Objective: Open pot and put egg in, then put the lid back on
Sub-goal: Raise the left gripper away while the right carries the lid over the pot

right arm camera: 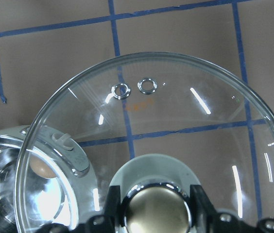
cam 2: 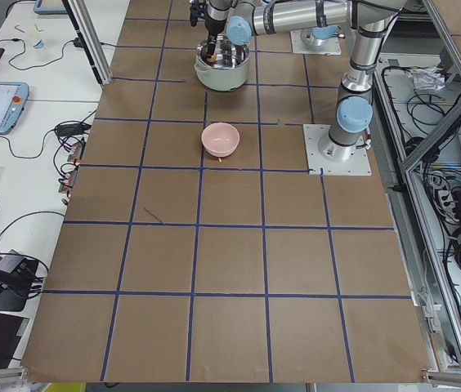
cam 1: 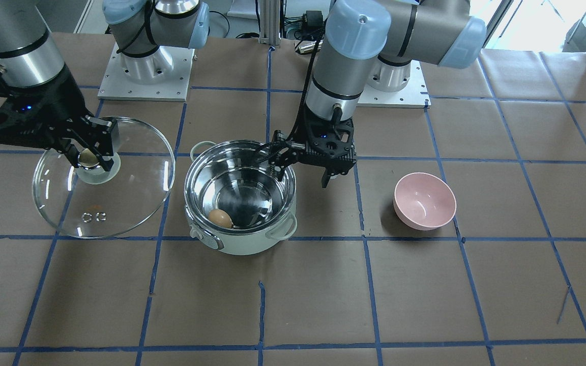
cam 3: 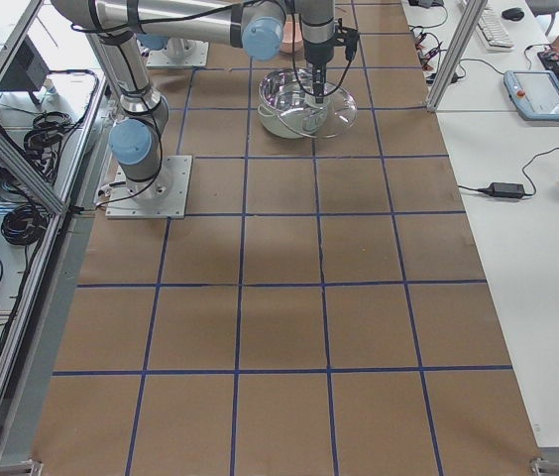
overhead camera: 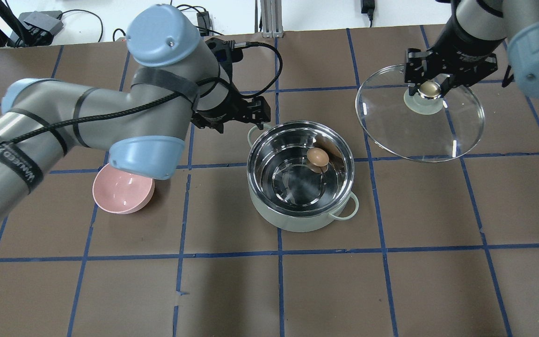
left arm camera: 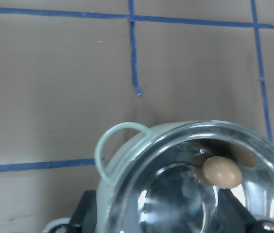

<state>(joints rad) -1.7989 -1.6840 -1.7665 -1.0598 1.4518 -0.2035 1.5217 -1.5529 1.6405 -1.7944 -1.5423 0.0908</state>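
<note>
Two grippers in your view, right gripper [cam 1: 89, 158] clamped on the lid [cam 1: 135, 170], holding it beside the open pot [cam 1: 244, 246], egg [cam 1: 220, 218] lying inside the pot, left gripper [cam 1: 302, 179] spread empty at its rim.

In the left wrist view the pot [left arm camera: 127, 160] runs off the bottom and right edges, with one loop handle [left arm camera: 98, 158] showing. The left gripper [left arm camera: 160, 211] shows only its fingers [left arm camera: 86, 216], dark stubs at the bottom edge. In the right wrist view the bottom edge cuts the lid [right arm camera: 185, 111] and its knob [right arm camera: 159, 213], and the egg [right arm camera: 40, 167] is a blur through the glass at lower left. In the overhead view the left arm [overhead camera: 141, 157] covers the upper right rim of the pink bowl [overhead camera: 122, 192].
</note>
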